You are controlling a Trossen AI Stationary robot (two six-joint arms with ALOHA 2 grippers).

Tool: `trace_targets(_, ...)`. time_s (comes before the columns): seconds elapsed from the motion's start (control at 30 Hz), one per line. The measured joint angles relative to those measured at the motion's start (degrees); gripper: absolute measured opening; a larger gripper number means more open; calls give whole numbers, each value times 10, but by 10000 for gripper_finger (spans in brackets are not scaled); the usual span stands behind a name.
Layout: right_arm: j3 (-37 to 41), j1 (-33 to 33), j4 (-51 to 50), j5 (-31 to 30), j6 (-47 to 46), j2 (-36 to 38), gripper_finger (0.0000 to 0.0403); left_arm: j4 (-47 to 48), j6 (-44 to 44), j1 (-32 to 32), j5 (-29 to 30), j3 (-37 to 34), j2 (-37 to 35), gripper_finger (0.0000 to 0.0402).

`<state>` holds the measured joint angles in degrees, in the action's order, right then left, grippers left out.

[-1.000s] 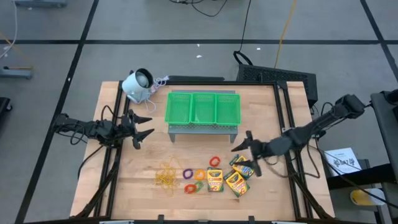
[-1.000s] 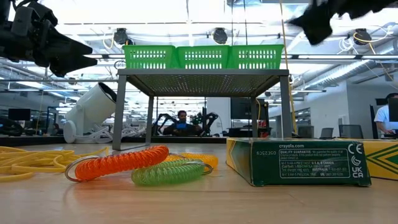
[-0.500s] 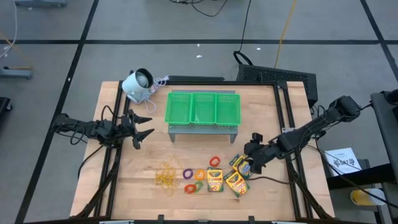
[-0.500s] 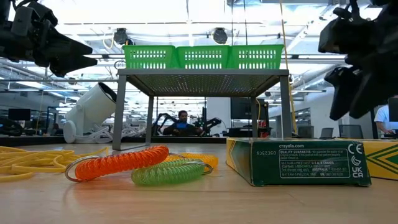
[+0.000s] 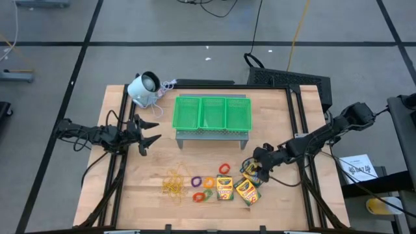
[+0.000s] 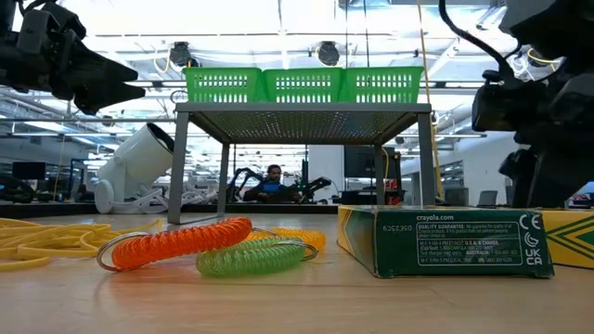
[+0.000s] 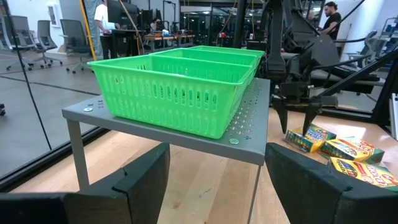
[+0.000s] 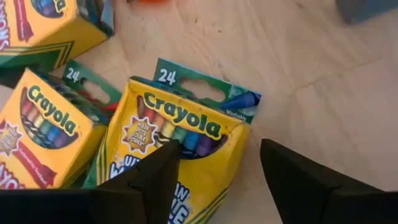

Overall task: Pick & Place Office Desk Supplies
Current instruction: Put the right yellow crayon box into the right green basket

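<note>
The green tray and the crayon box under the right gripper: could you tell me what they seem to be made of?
The green tray looks like moulded plastic, slightly glossy: its walls are a thin slotted lattice. The crayon box beneath the open right gripper looks like printed cardboard with a smooth finish, going by its folded edges and punched hang tab.

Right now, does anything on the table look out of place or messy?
Only mildly: the rubber bands lie in a loose tangle, and the three crayon boxes sit crooked, bunched together. The green tray looks tidy.
</note>
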<state>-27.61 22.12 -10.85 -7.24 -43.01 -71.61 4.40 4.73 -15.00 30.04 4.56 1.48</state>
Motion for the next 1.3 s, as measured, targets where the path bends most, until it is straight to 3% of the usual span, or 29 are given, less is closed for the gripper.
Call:
trace_targets(0.23, 1, 0, -1, 2, -18, 0, 171, 0, 0, 0, 0, 0, 0, 271)
trace_targets(0.7, 2, -1, -2, -2, -4, 0, 10, 0, 0, 0, 0, 0, 0, 271)
trace_targets(0.97, 4, 0, 27, -1, 41, 14, 1, 0, 0, 0, 0, 0, 0, 271)
trace_targets(1.3, 5, 0, 34, -5, 77, 124, 0, 0, 0, 0, 0, 0, 0, 271)
